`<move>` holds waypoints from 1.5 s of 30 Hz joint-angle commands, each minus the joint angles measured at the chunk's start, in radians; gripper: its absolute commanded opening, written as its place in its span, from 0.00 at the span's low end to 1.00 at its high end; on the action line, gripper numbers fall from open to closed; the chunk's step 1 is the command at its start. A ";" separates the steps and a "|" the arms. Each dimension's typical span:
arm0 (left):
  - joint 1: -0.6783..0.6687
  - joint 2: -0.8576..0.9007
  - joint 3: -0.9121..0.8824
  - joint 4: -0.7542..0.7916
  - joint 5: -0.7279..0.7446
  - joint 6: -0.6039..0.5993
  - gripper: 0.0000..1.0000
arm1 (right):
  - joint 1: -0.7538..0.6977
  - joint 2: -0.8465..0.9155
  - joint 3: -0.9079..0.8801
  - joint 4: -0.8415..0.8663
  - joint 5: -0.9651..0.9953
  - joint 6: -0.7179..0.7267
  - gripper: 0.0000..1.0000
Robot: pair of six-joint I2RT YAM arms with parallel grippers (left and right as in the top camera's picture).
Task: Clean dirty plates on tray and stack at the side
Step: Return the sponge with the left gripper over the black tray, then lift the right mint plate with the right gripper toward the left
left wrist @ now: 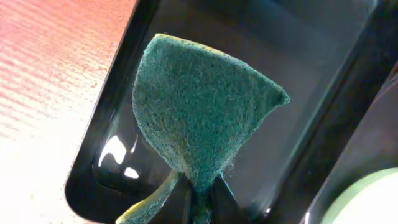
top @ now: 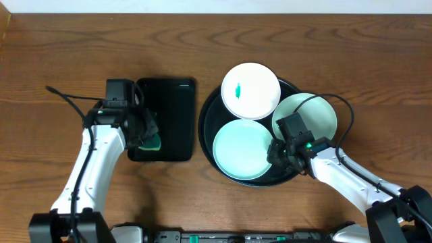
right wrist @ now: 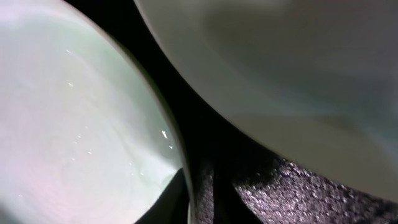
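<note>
Three plates lie in the round black tray [top: 208, 131]. The far plate [top: 251, 91] is white and carries a small green smear [top: 237, 90]. The near plate [top: 243, 150] and the right plate [top: 312, 113] are pale mint with no smear that I can see. My right gripper [top: 277, 154] sits at the near plate's right rim. In the right wrist view the right gripper [right wrist: 199, 186] is closing on the rim of that plate [right wrist: 74, 112], with the right plate [right wrist: 280, 74] just above. My left gripper [top: 150, 135] is shut on a green sponge [left wrist: 199, 106].
The left gripper [left wrist: 200, 190] holds the sponge [top: 155, 142] over the near left corner of a rectangular black tray [top: 172, 101], left of the round tray. Brown wooden table [top: 54, 54] lies all around. Cables trail from both arms.
</note>
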 commanded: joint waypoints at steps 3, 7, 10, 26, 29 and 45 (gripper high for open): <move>0.003 0.041 0.021 0.016 -0.006 0.096 0.07 | 0.006 -0.013 -0.009 0.025 0.019 0.005 0.01; 0.003 0.044 0.021 0.015 -0.005 0.096 0.08 | 0.004 -0.014 -0.006 0.037 -0.005 0.004 0.01; 0.003 0.044 0.021 0.015 -0.005 0.096 0.08 | 0.004 -0.017 0.007 0.039 -0.068 0.004 0.01; 0.003 0.044 0.021 0.014 -0.006 0.096 0.08 | 0.004 -0.134 0.070 -0.103 -0.081 -0.008 0.01; 0.003 0.044 0.021 0.014 -0.006 0.095 0.08 | 0.004 -0.145 0.079 -0.127 -0.081 -0.015 0.01; 0.003 0.044 0.021 0.006 -0.006 0.096 0.08 | 0.007 -0.061 0.452 -0.311 0.016 -0.079 0.02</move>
